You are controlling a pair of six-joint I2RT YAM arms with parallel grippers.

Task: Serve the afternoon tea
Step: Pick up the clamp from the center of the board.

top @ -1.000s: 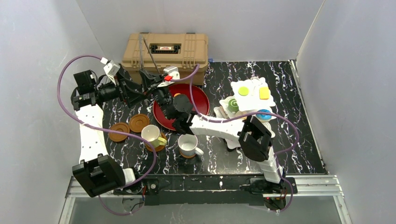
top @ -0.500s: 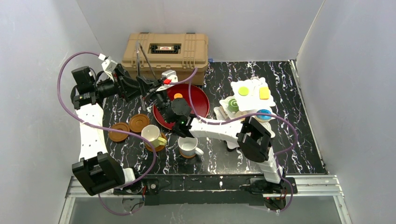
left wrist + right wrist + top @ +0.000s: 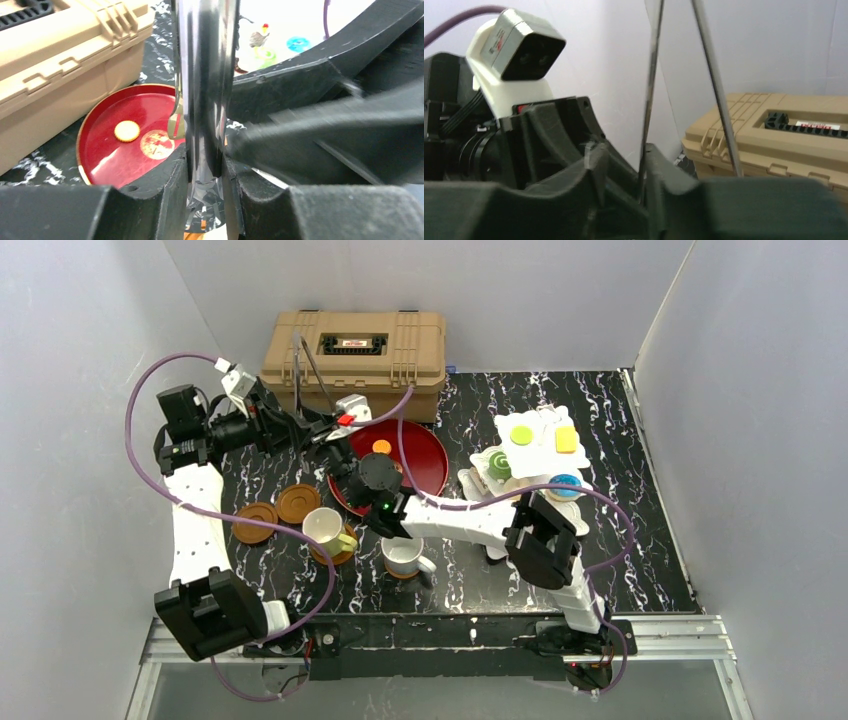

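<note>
Since a second ago the right gripper [image 3: 624, 175] has hardly moved and is still beside the left gripper [image 3: 205, 170]; a small round orange cake [image 3: 382, 447] is on the red tray. The left jaws, wide then, are now clamped on a pair of tongs [image 3: 205, 100]. Mugs, saucers and stand have not shifted.

Right gripper: one of the tongs' two thin blades rises from between its fingers [image 3: 596, 165], the other to the right of them; whether they grip or have let go cannot be told.

Position: the orange cake lies on the tray just right of the two grippers, untouched. The white stand [image 3: 540, 455], with scalloped edges, is well apart to the right and carries a yellow-green disc [image 3: 521, 435], a yellow square [image 3: 566, 440], a green piece [image 3: 499, 465] and a blue doughnut [image 3: 566, 483]. The pale-yellow mug [image 3: 322, 528] and the white mug [image 3: 403, 552] each sit on a brown saucer near the arm bases; two bare saucers [image 3: 298, 503] [image 3: 256, 522] lie to their left.

Materials: the tongs are polished metal, the tray glossy, the table [image 3: 620, 540] black with white marbling. A ribbed tan case [image 3: 355, 345] stands behind the tray.
</note>
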